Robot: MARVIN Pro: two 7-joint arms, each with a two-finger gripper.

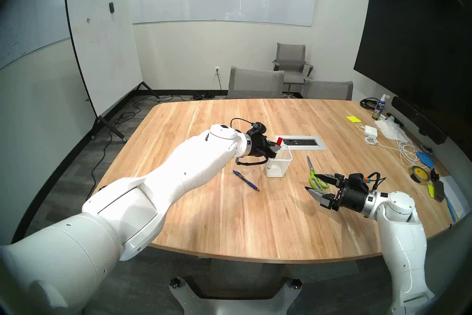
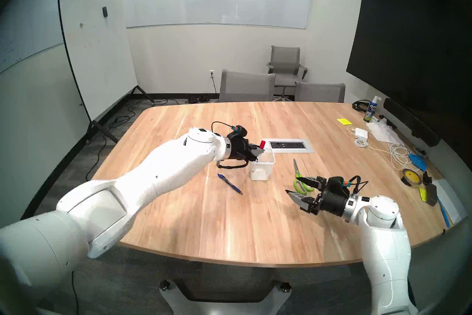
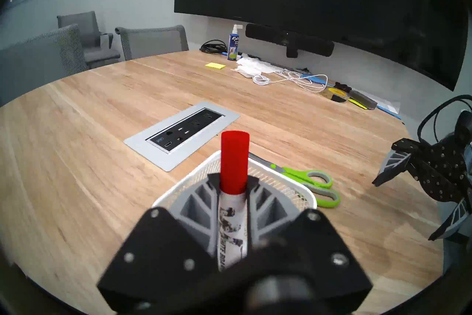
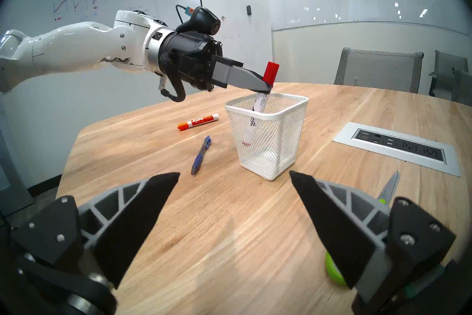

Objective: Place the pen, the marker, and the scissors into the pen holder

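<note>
My left gripper (image 1: 277, 149) is shut on a white marker with a red cap (image 4: 270, 73), held nearly upright. The marker's lower half is inside the white mesh pen holder (image 4: 268, 138), its cap above the rim. In the left wrist view the marker (image 3: 234, 158) stands between the fingers over the holder's rim (image 3: 186, 177). The blue pen (image 1: 245, 180) lies on the table left of the holder (image 1: 278, 163). The green-handled scissors (image 1: 315, 173) lie right of it. My right gripper (image 1: 311, 181) is open and empty, low beside the scissors' handles (image 4: 389, 186).
A second marker with an orange cap (image 4: 198, 122) lies beyond the pen, hidden behind my left arm in the head views. A grey socket panel (image 1: 301, 142) is set in the table behind the holder. Cables, a charger, tape and a spray bottle (image 1: 379, 107) crowd the right edge.
</note>
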